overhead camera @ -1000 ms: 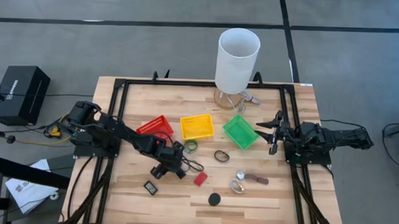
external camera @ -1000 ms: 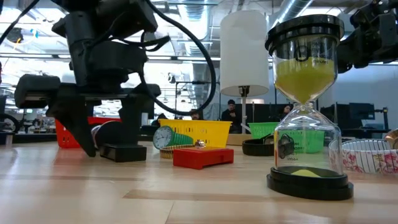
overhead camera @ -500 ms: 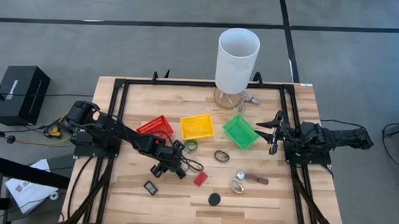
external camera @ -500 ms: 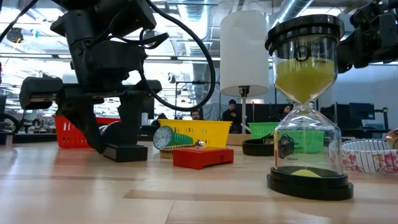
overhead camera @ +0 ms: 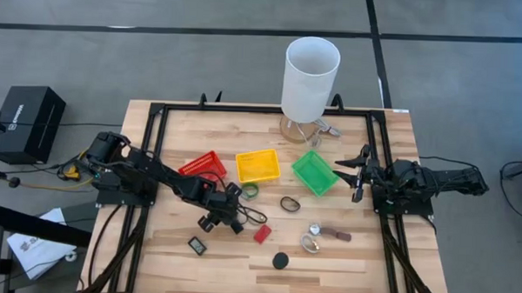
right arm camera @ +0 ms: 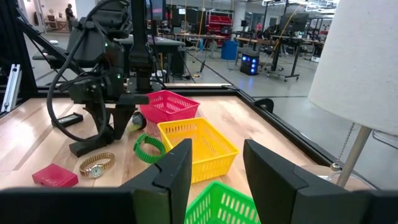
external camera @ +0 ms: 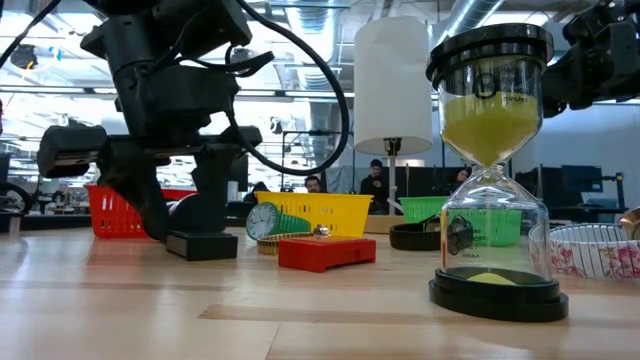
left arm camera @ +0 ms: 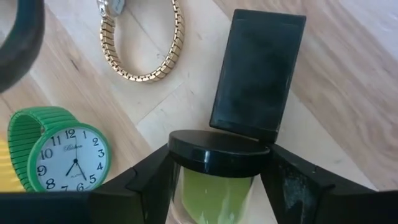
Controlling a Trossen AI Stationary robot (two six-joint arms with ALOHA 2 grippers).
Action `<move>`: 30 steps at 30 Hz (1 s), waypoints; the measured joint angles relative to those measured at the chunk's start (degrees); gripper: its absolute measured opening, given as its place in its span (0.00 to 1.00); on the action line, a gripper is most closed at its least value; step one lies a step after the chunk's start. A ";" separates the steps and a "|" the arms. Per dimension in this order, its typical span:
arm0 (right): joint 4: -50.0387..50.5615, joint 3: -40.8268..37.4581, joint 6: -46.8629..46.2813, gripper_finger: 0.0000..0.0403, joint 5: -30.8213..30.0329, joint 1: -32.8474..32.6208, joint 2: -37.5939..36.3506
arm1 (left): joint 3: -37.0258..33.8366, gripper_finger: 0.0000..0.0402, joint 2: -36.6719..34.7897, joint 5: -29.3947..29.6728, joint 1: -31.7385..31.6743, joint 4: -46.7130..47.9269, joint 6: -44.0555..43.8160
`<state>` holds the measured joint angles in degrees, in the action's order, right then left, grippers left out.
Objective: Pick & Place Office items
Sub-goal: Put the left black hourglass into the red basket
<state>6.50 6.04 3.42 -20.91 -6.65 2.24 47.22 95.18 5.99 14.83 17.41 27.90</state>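
My left gripper (overhead camera: 217, 215) stands over the table's middle, fingers down, shut on a small hourglass (left arm camera: 217, 186) with black caps and yellow-green filling, lying on its side. A black rectangle (left arm camera: 258, 71) lies flat just beyond it, with a green watch (left arm camera: 56, 152) and a gold watch (left arm camera: 146, 46) beside. A second hourglass (external camera: 495, 170) stands upright near the near edge. A red rectangle (overhead camera: 262, 233), a dark rectangle (overhead camera: 197, 245), a black ring (overhead camera: 289, 202) and silvery clips (overhead camera: 310, 242) lie on the table. My right gripper (overhead camera: 358, 172) waits open at the right side. My left gripper holds the small hourglass by its glass body just behind one black cap (left arm camera: 217, 152), pinched between the two fingers (left arm camera: 152, 180). The fingers come from above, pointing down, and lie across it. The hourglass lies level between them (external camera: 182, 212); whether it rests on the table I cannot tell.
Red basket (overhead camera: 204, 166), yellow basket (overhead camera: 258, 165) and green basket (overhead camera: 315, 172) sit in a row across the table's middle. A tall white cylinder (overhead camera: 311, 74) stands at the far edge. Bare wood lies along the near edge and left of the dark rectangle.
In the low view my left gripper's fingers have drawn together around the lying hourglass, the gap between them narrowing until they close on it. The gripper has shifted slightly toward the far edge. The right arm has kept still.
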 joint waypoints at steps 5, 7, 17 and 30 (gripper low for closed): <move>0.00 0.00 0.00 0.34 0.00 0.01 0.01 | 0.02 0.52 -1.88 2.18 0.24 -0.44 -2.65; -0.01 0.00 0.00 0.34 0.00 -0.01 0.01 | 0.02 0.51 -3.76 2.55 0.24 -0.36 -4.33; 0.04 -0.02 0.00 0.34 0.00 0.01 0.01 | 0.02 0.53 -19.23 9.31 0.20 -0.94 -20.04; 0.81 -0.02 0.02 0.34 0.00 -0.01 0.01 | -8.59 0.52 -30.08 40.59 -0.17 -10.60 -31.71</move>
<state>7.31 6.02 3.44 -20.91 -6.66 2.24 38.63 65.10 46.58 14.66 6.81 -3.80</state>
